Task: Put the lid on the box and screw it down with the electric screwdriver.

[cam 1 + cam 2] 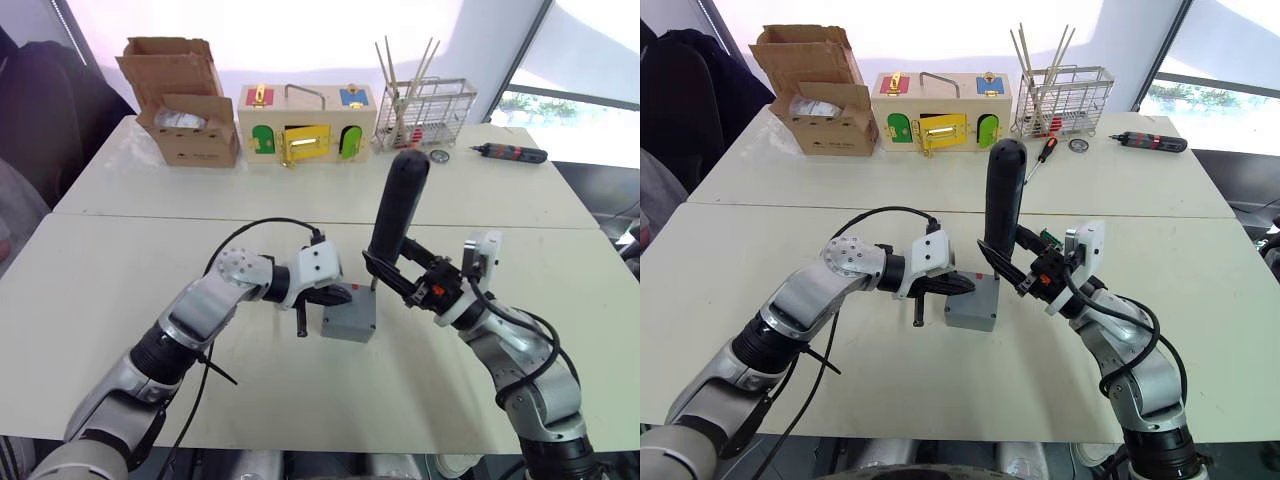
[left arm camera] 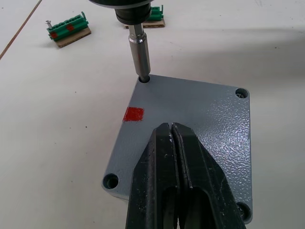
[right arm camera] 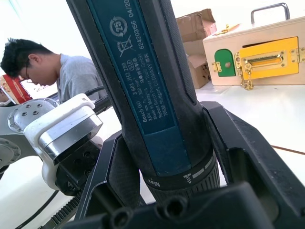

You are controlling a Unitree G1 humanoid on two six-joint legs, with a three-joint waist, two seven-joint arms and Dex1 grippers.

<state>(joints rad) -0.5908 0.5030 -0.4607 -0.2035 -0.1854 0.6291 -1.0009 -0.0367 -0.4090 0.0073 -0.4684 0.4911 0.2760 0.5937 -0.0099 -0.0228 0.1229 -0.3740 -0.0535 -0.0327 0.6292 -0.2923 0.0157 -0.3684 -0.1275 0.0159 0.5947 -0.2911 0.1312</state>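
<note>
The left gripper (image 2: 175, 143) has its fingers pressed together, tips resting on the lid (image 2: 200, 119), which sits on the box (image 1: 348, 318) on the near table (image 1: 100, 300). The right gripper (image 1: 395, 275) clamps the screwdriver (image 1: 397, 210) upright, its bit (image 2: 139, 55) set into a corner hole of the lid, near the red mark (image 2: 133, 114). Two green blocks (image 2: 68, 31) lie beyond. On the far table stand a carton (image 1: 185, 105), a wooden box (image 1: 305, 122) and a wire rack (image 1: 435, 105).

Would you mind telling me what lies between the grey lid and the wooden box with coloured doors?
Bare white table lies between the flat grey plastic lid and the wooden box in the left eye view.
</note>
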